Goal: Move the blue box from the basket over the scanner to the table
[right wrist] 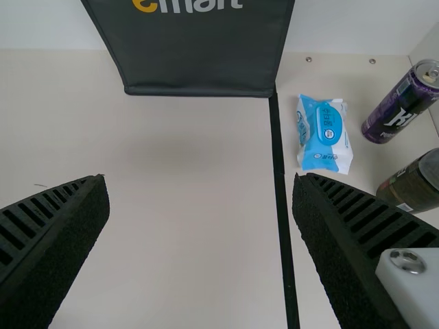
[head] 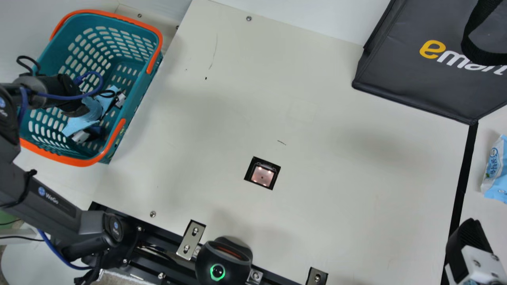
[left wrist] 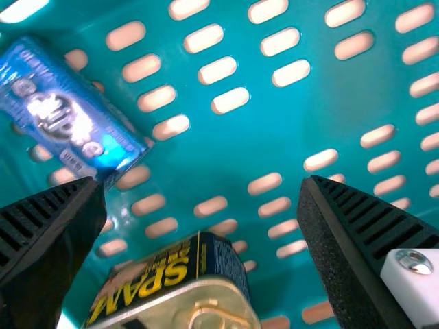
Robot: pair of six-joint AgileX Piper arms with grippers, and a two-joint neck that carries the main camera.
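Inside the teal basket (head: 79, 161) at the upper left of the main view, the blue box (left wrist: 68, 113) lies on the perforated floor, off to one side of the left gripper (left wrist: 202, 181). The left wrist view shows it just beside the tip of the black ribbed finger (left wrist: 48, 236) opposite the one with the white fitting (left wrist: 416, 274), largely outside the gap. Its long axis runs slantwise to the line between the fingertips, one end pointing in toward the gap; a grip across its narrow width would likely call for a sideways shift and a turn of the wrist.

The left gripper stands wide open and holds nothing. A tin (left wrist: 216, 301) lies partly between its fingers and could get in the way.

The left arm (head: 47, 198), clearly the nearer, extends from the main view's left edge, its wrist over the basket and its gripper down inside. At the lower right, the right gripper (right wrist: 199, 178) is also spread wide and empty, well apart from the box. The scanner (head: 262, 176) sits in the table (head: 336, 198) near mid-frame; picking up the box appears to be the step in hand.
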